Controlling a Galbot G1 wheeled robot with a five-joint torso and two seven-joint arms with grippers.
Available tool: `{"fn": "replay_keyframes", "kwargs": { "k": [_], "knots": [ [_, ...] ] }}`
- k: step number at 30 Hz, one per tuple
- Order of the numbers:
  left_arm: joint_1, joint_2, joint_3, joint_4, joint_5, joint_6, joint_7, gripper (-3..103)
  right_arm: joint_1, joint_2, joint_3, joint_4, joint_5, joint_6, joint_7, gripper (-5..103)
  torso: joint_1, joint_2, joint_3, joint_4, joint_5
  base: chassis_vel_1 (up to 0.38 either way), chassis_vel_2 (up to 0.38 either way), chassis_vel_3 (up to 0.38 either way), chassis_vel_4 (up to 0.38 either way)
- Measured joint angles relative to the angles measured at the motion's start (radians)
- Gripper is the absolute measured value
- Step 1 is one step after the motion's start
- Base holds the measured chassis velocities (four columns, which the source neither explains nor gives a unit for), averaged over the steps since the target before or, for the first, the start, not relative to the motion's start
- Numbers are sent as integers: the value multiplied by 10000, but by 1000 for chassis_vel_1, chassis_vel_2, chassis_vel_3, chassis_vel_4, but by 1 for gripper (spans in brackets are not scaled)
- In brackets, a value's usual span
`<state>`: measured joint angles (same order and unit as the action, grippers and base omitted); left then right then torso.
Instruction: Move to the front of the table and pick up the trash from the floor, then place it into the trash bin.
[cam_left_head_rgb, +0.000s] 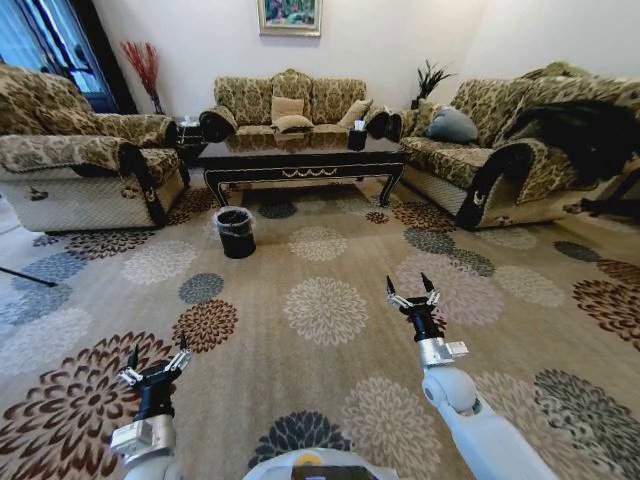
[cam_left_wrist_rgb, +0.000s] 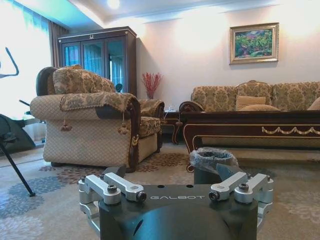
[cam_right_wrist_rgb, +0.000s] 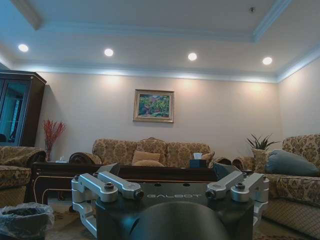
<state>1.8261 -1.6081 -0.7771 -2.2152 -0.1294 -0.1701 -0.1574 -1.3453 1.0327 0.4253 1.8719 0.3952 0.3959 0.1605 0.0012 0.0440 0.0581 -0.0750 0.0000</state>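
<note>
Grippers, I see, hang low over the carpet, left gripper (cam_left_head_rgb: 157, 361) and right gripper (cam_left_head_rgb: 413, 291) both spread; the trash bin (cam_left_head_rgb: 236, 232) stands just before the table (cam_left_head_rgb: 300, 157), left of its middle.

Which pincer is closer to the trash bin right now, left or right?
Left, narrowly, going by the head view. The left pincer sits straight back from the trash bin; the right pincer is off to the bin's right, farther across the carpet.
</note>
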Motion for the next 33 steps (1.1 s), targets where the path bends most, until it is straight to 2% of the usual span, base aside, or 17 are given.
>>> {"fn": "replay_keyframes", "kwargs": {
  "k": [21, 33],
  "knots": [
    [0, 0, 0, 0, 0, 0, 0, 100, -1, -1, 0, 0, 0, 0, 0, 100, 1, 7, 6, 0, 0, 0, 0, 0, 0],
    [0, 0, 0, 0, 0, 0, 0, 100, 0, 0, 0, 0, 0, 0, 0, 100, 71, 451, 377, 0, 0, 0, 0, 0, 0]
  ]
}}
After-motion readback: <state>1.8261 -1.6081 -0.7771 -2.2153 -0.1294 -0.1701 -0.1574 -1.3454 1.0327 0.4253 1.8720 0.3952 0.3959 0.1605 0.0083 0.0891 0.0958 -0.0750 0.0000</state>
